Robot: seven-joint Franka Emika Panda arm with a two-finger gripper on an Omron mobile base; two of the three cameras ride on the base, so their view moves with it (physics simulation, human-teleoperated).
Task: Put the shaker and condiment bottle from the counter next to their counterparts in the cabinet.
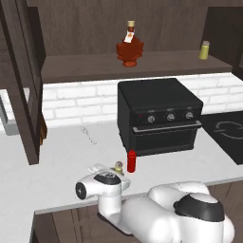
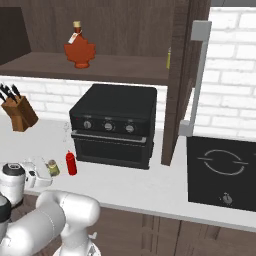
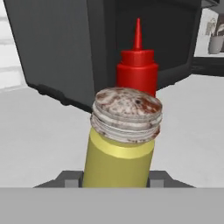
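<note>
The yellow-green shaker with its worn grey cap stands upright on the pale counter near the front edge, and my gripper is shut on its lower body, a fingertip on each side. In the base views the shaker sits at the end of my hand. The red condiment bottle stands just beyond it. Up on the cabinet shelf are the counterparts: an amber leaf-shaped bottle and a matching shaker.
A black toaster oven stands right behind the red bottle. A black cooktop lies to the right. A knife block is at the back left. Open dark cabinet doors hang down on both sides.
</note>
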